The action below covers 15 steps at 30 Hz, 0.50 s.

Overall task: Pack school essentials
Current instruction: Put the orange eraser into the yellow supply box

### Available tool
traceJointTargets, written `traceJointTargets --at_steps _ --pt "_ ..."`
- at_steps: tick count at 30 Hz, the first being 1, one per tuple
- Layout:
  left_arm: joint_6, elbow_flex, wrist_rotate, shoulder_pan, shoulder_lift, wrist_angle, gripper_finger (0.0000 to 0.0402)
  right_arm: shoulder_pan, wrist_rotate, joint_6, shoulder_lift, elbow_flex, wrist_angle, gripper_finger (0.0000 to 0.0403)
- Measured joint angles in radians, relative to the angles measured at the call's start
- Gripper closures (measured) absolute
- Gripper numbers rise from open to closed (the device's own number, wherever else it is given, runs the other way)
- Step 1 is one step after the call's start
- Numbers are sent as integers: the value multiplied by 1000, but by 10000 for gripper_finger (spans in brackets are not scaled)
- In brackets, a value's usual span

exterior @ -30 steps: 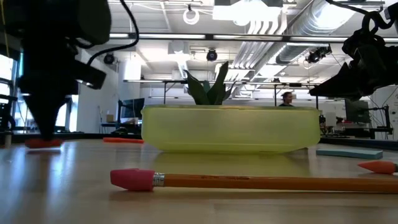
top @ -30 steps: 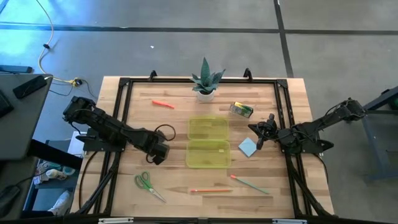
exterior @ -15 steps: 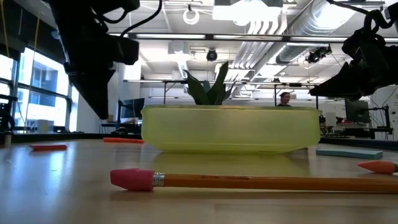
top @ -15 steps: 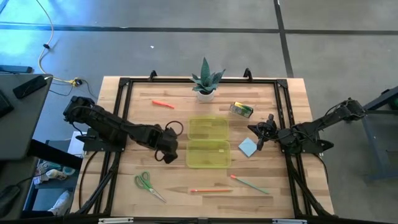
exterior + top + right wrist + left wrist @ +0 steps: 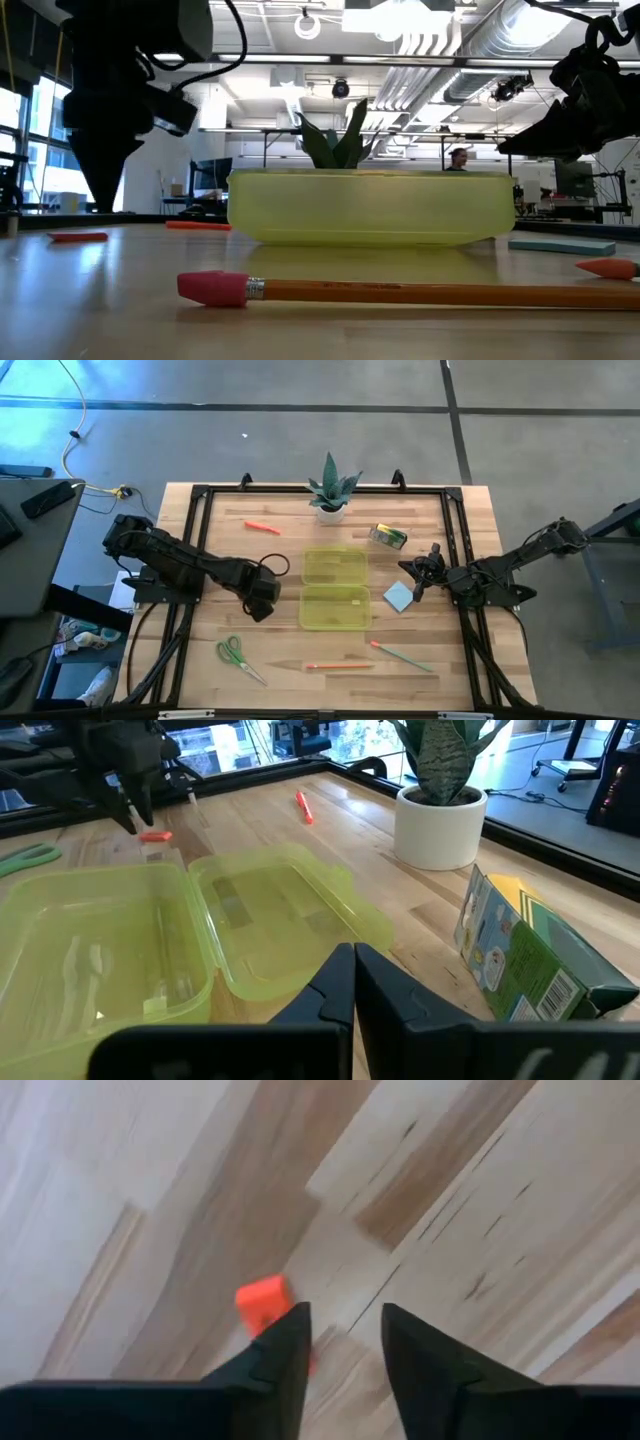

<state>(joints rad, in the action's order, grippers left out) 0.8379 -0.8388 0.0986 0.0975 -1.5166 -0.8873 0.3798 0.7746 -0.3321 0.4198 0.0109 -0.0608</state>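
Note:
A tiny red piece [image 5: 262, 1301] lies flat on the wood, also seen in the low view [image 5: 78, 237]. My left gripper [image 5: 345, 1315] hovers open just above it, left of the open yellow-green case [image 5: 334, 588]; one finger hides part of the piece. My right gripper [image 5: 353, 962] is shut and waits above the blue note pad [image 5: 399, 596]. Green-handled scissors [image 5: 238, 655], an orange pencil [image 5: 340, 665] and a green pen [image 5: 402, 656] lie near the near edge. The crayon box [image 5: 388, 536] and an orange marker [image 5: 263, 527] lie farther back.
A spiky plant in a white pot [image 5: 331, 488] stands at the far edge behind the case. A black frame [image 5: 195, 540] runs along the table's sides. Bare wood lies between the case and the scissors. A person [image 5: 460, 158] shows far off in the room.
My left gripper rose from the red piece, swung right toward the case, then came back left and lower, over the piece again. The red piece has stayed on the table.

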Motion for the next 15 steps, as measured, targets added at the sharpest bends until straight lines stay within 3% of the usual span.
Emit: traceJointTargets --at_steps 4,7,15 --pt "35 0 -90 -16 7 -49 252 0 0 0 0 0 0 402" --pt "-24 -4 -170 -43 10 -65 244 0 0 0 0 0 0 402" --pt "-130 -4 -142 -117 15 -243 243 0 0 -3 0 0 0 402"
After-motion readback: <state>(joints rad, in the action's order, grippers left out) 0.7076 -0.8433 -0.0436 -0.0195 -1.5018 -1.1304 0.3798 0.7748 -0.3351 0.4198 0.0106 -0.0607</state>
